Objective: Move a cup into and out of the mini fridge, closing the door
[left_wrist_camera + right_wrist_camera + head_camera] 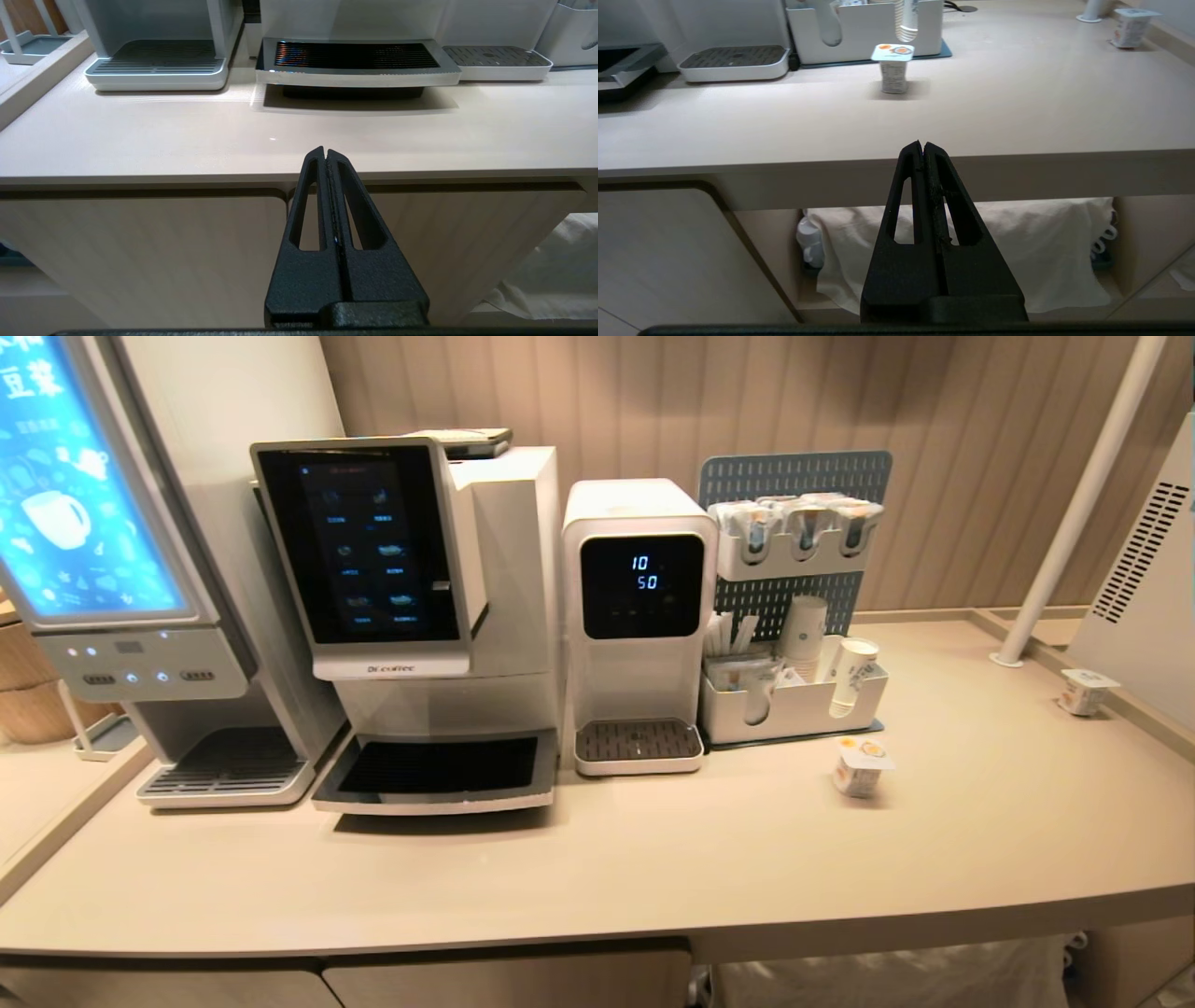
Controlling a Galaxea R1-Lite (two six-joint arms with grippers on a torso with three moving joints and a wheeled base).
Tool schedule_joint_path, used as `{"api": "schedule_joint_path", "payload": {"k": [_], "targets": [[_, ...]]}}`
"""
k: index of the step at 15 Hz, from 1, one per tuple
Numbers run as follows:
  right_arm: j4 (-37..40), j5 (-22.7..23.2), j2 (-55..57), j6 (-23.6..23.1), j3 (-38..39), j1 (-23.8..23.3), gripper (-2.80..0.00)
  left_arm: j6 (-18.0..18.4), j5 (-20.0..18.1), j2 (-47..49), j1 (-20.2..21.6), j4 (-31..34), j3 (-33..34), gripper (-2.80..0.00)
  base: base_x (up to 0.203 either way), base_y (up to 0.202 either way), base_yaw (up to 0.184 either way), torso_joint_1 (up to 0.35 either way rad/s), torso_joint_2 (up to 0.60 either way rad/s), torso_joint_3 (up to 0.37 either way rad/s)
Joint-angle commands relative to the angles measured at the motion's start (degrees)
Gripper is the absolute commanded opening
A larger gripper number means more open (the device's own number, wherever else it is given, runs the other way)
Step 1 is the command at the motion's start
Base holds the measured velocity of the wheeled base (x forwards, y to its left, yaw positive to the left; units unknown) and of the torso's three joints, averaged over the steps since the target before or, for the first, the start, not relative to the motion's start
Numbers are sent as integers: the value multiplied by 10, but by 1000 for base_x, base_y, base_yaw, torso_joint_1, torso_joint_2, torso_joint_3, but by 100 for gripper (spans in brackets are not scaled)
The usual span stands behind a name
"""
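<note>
Both arms hang low before the counter, left gripper (325,151) and right gripper (923,144) pressed together on nothing, while the cup (860,766) stands upright ahead, before the organiser: looks light, thin-walled, crushable, so pinch its sides gently below the foil lid.

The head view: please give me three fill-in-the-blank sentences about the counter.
1. The cup stands in front of the white ____ holding paper cups.
2. The water dispenser display reads 10 above ____.
3. Left hand and right hand are both ____, holding nothing.

Missing words: organizer; 50; shut
</note>
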Motion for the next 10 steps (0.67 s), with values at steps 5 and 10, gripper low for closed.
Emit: {"api": "schedule_joint_path", "payload": {"k": [5,10], "targets": [[0,0,1,0,-1,0,-280,0,0,0,0,0,1,-280,0,-193,-1,3,4,1],[0,0,1,0,-1,0,-280,0,0,0,0,0,1,-280,0,-192,-1,2,2,2]]}}
